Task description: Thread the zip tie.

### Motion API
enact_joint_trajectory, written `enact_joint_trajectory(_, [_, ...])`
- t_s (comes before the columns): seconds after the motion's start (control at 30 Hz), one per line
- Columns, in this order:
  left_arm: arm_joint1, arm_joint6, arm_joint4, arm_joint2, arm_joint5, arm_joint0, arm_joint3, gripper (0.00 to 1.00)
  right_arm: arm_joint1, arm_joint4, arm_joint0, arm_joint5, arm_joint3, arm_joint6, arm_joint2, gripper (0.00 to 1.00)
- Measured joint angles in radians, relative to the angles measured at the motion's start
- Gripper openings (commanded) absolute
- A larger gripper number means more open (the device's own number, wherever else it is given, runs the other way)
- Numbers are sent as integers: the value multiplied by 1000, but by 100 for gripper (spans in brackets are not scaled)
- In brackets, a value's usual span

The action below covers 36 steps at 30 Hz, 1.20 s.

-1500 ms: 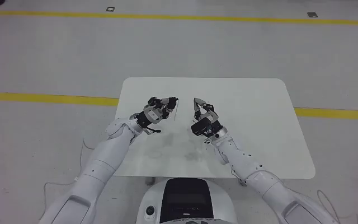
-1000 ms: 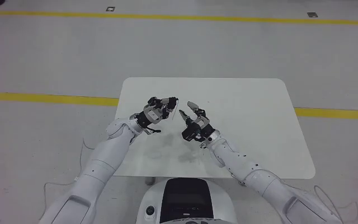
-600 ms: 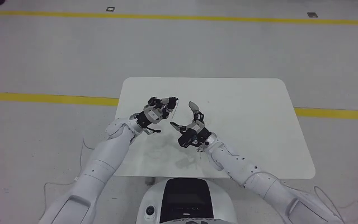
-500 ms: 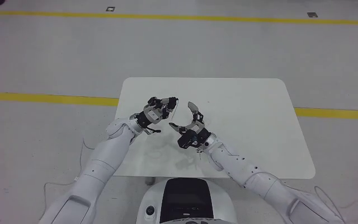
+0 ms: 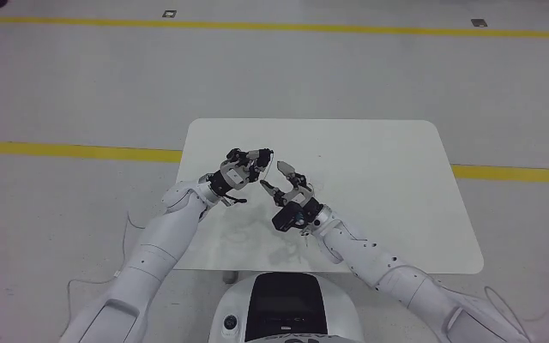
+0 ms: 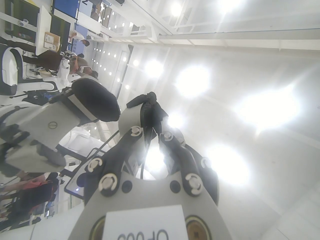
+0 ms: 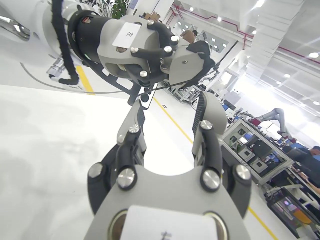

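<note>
The zip tie [image 7: 175,84] is showing as a thin, dark, nearly straight strand, very slender against the bright room. It is being carried in the air over the left part of the white table [image 5: 386,171]. In the right wrist view it is running slantwise through the fingertips of the left gripper [image 7: 206,59], with a free length sticking out on each side of the pinch. In the left wrist view the zip tie [image 6: 146,136] is trailing from the pinch back between the finger links toward the wrist, bending slightly. The left gripper [image 6: 151,103] is pressing its two black-tipped fingers together on the tie, clamping it between them.

The right gripper [image 7: 172,106] is sitting just beside it, with its fingers spread apart and gripping nothing. One free length of the tie is crossing just beyond its fingertips, and I cannot tell whether it is touching them. One of the right gripper's fingers [image 6: 95,101], black-padded, is hovering just beside the left gripper's closed tips. From above, the left gripper [image 5: 260,158] and the right gripper [image 5: 277,177] are facing each other close together over the table.
</note>
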Motion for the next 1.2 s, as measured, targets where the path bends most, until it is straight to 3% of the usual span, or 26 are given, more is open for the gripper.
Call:
enact_joint_trajectory(0.3, [0,0,0,0,0,0,0,0,1,0,-15,0,-9,-11,33,22])
enact_joint_trajectory(0.5, [0,0,0,0,0,0,0,0,1,0,-14,0,-6,-7,36,0])
enact_joint_trajectory(1.1, [0,0,0,0,0,0,0,0,20,0,-49,0,3,-18,147,0])
enact_joint_trajectory(1.13, [0,0,0,0,0,0,0,0,23,0,-56,0,-3,-22,158,10])
enact_joint_trajectory(1.2, [0,0,0,0,0,0,0,0,27,0,-66,0,-11,-36,170,100])
